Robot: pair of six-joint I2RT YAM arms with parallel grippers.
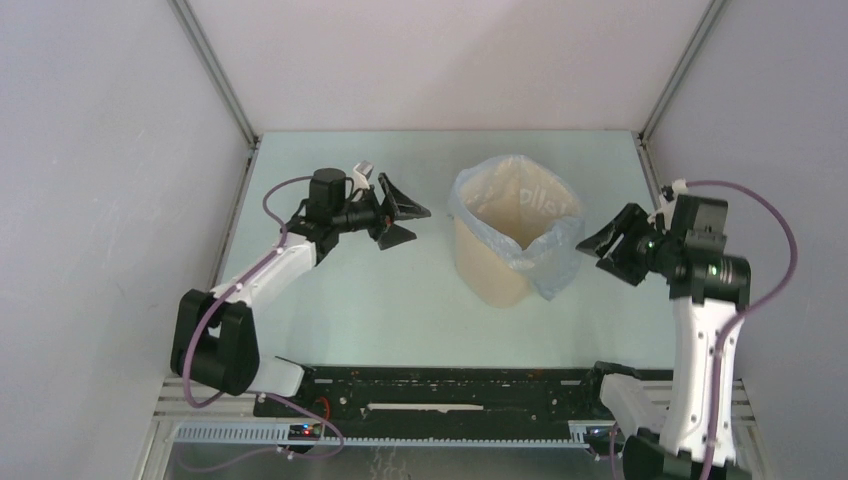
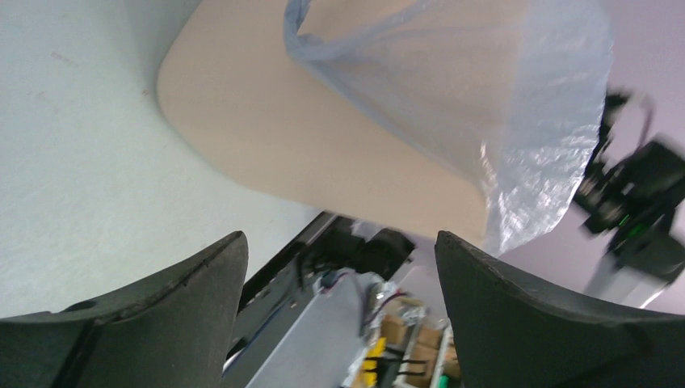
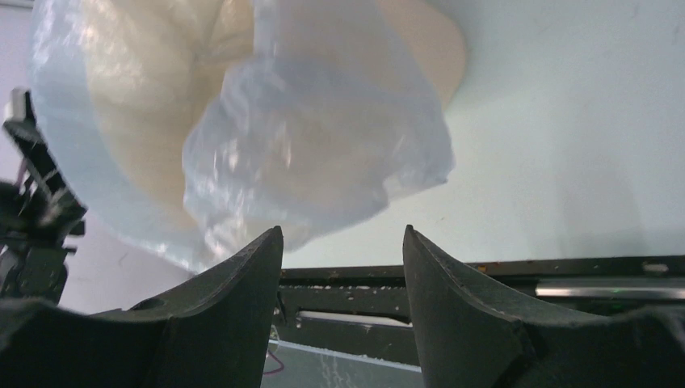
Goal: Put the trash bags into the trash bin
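Nearest the lens in the left wrist view, two dark fingers (image 2: 161, 323) are seen at the bottom edge, spread wide with nothing between them. The same is seen at the bottom of the right wrist view. The bag (image 1: 556, 262) is found on the bin (image 1: 490, 272), right of centre in the top view. Its pale-blue film is folded over most of the rim, and a crumpled flap is hung down the outside at the lower right corner. Cream inner wall is seen through the open mouth. The bin is stood upright on the pale table (image 1: 380, 300). The left gripper (image 1: 405, 222) is held to the left of the bin, well apart from it, its jaws opened wide toward it and nothing held. The right gripper (image 1: 598, 250) is held just beside the hanging flap on the right, likewise open and empty; whether the film is touched cannot be told. A black rail (image 1: 450, 385) is laid along the bottom of the frame between the arm bases, and grey walls (image 1: 100, 150) are set on three sides.
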